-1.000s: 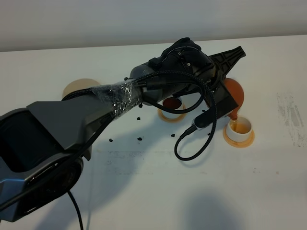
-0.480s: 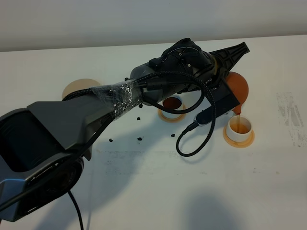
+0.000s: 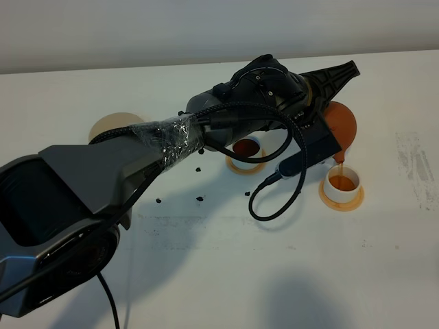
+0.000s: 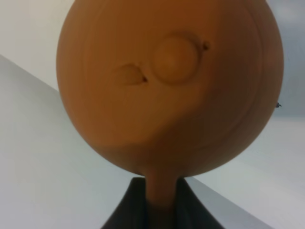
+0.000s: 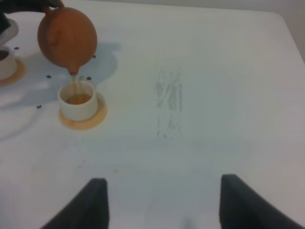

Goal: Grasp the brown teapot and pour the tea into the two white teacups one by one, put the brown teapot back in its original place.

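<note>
My left gripper (image 3: 334, 110) reaches across to the right and is shut on the handle of the brown teapot (image 3: 341, 125). The teapot is tilted, spout down, and a thin stream of tea falls into the right white teacup (image 3: 341, 182) on its orange-tan coaster (image 3: 341, 200). The left teacup (image 3: 247, 147) holds tea and is partly hidden by the arm. The cream coaster (image 3: 110, 125) lies bare at the left. In the left wrist view the teapot (image 4: 171, 86) fills the frame. The right wrist view shows the teapot (image 5: 66, 38), the cup (image 5: 77, 100) and my right gripper (image 5: 167, 205), open and empty.
Dark specks (image 3: 199, 199) lie scattered on the white table near the cups. A grey scuffed patch (image 3: 415, 168) marks the table at the right. A black cable loop (image 3: 274, 202) hangs from the left arm just above the table.
The teapot has risen a little and shifted slightly right over the right cup, still pouring. The hanging cable loop has swung slightly. The right gripper's earlier position is not shown.
</note>
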